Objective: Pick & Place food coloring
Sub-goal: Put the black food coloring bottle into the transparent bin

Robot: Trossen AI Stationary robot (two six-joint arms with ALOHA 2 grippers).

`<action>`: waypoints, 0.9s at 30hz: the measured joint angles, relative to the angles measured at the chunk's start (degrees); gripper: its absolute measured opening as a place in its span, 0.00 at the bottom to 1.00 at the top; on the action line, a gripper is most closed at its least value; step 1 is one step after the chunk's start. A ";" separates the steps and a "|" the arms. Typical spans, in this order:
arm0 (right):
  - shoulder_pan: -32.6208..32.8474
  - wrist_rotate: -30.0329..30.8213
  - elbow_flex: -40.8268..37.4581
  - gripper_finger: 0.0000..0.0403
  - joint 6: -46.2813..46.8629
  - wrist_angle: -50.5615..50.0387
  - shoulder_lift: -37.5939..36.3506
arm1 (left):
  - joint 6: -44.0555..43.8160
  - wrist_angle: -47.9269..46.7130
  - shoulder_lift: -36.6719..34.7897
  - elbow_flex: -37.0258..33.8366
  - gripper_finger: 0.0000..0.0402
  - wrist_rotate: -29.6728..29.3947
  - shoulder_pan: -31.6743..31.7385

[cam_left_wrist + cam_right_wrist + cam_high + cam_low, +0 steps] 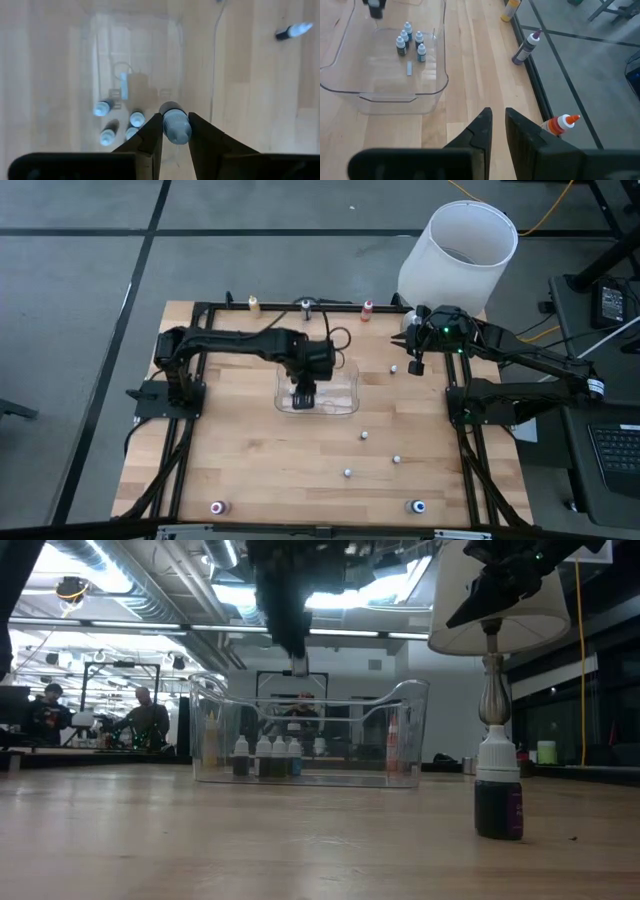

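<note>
My left tool [175,131] hangs over the clear tray [345,402] in the middle of the table [250,470], its fingers closed on a small bottle [175,123] of food coloring, pale cap toward the camera. Four bottles [410,40] already stand together inside the tray, grouped near one end, and the one I carry is above them, just beside the group. To do this well I would lower straight down into a bare patch of the tray floor next to the group, not onto their caps, and open only when the base is resting, so the bottle stays upright and does not tip its neighbours. The tray walls are thin and clear, so I would keep the fingers away from the rim. My right tool [498,125] waits near the far right edge of the table by the white bucket [460,255], its fingers nearly together and holding nothing. Other bottles stand along the table's edges, a dark purple one [498,795] close to the low camera.
</note>
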 joint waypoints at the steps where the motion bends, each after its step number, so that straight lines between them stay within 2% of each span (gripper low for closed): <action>1: 0.00 -0.03 0.00 0.14 0.01 0.00 -0.01 | -0.10 1.12 0.00 -1.36 0.18 -0.14 -0.11; 11: 0.00 -0.08 0.00 0.14 -0.06 0.07 1.22 | -2.82 11.43 0.00 -11.41 0.18 -1.42 -0.31; 23: 0.00 -0.31 0.00 0.14 0.01 0.00 5.25 | -2.54 13.21 -0.02 -15.26 0.18 -1.40 -0.68; 27: -0.02 -2.13 0.00 0.14 0.01 0.13 5.26 | -1.76 13.31 -0.04 -15.33 0.19 -1.59 -0.84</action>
